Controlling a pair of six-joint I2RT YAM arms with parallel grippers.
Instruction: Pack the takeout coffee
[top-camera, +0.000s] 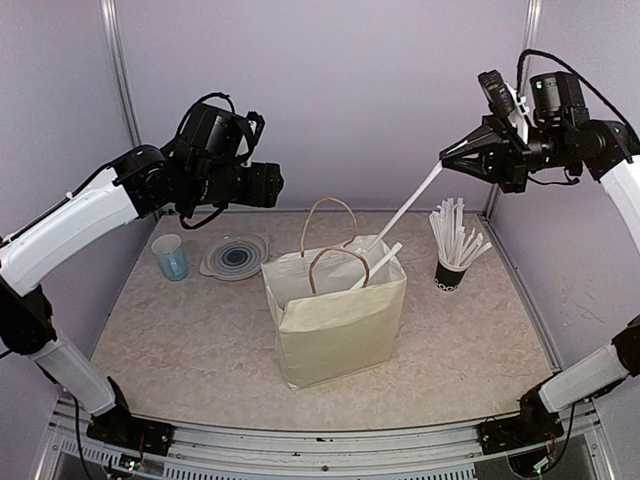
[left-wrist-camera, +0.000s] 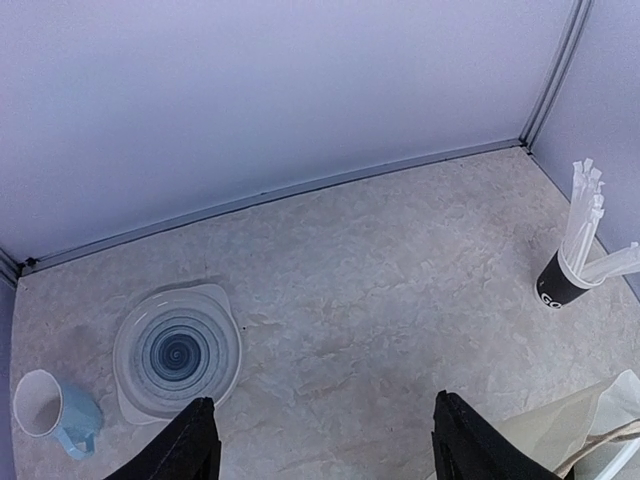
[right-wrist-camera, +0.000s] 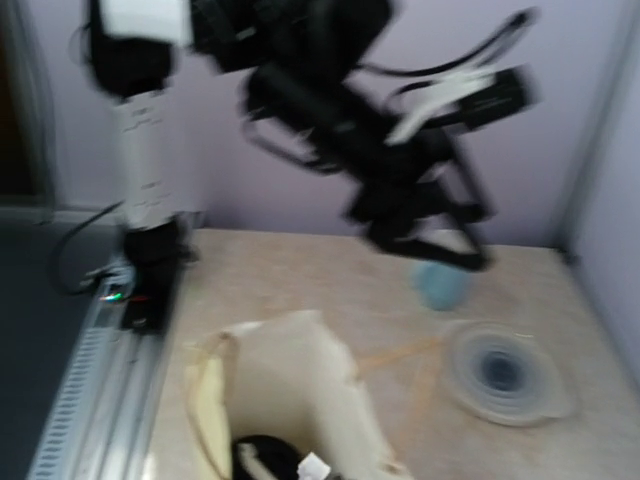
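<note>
While the left claw (left-wrist-camera: 325, 445) is hanging open above the marbled beige table (top-camera: 180, 350), the right claw (top-camera: 446, 158) is pinching a white straw (top-camera: 405, 207) slanting down into the paper bag (top-camera: 340, 335). Pale lilac walls (top-camera: 350, 90) are enclosing it. Inside the bag a black shape (right-wrist-camera: 262, 458) is showing, too blurred to call a coffee cup.

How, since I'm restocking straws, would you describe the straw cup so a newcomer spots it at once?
Find the paper bag standing in the middle, then look to its right. There stands a black cup with white lettering, apart from the bag; it alone holds white straws, unlike the blue cup far left.
</note>
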